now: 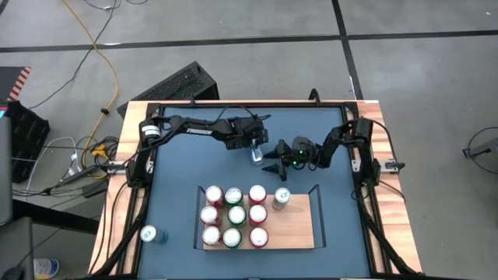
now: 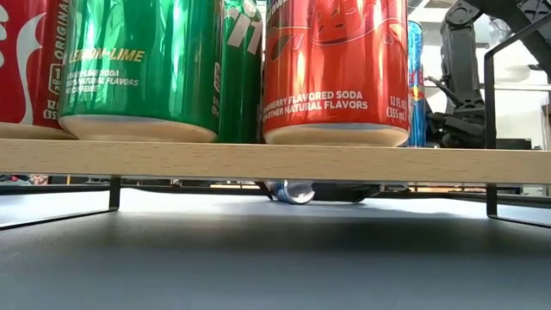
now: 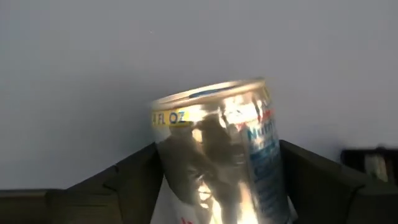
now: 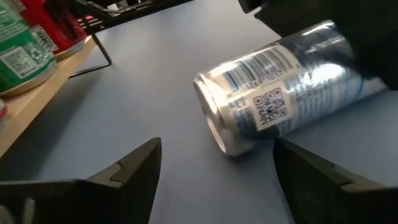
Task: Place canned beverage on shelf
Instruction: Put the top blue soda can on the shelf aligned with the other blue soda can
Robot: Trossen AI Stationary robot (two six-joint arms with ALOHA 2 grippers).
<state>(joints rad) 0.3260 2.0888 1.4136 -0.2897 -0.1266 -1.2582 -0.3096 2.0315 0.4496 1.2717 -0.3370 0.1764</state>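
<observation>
From above, the left gripper (image 1: 256,152) reaches to mid-table, clamped around a silver can (image 1: 257,155); the right gripper (image 1: 274,159) waits just beside it, fingers spread. At table level, the can (image 2: 293,191) shows beyond and beneath the shelf (image 2: 275,161). The left wrist view shows it (image 3: 217,155) pinched between both fingers. The right wrist view shows it (image 4: 280,84) tilted just ahead. Rigid, slick, likely dentable, it is best gripped mid-body.

Seen at tabletop height, the silver can (image 2: 293,191) is largely hidden behind the shelf (image 2: 275,161), whose front-row cans (image 2: 334,69) are cropped at the top. The left pincer (image 3: 217,180) flanks the can in its wrist camera's view.
</observation>
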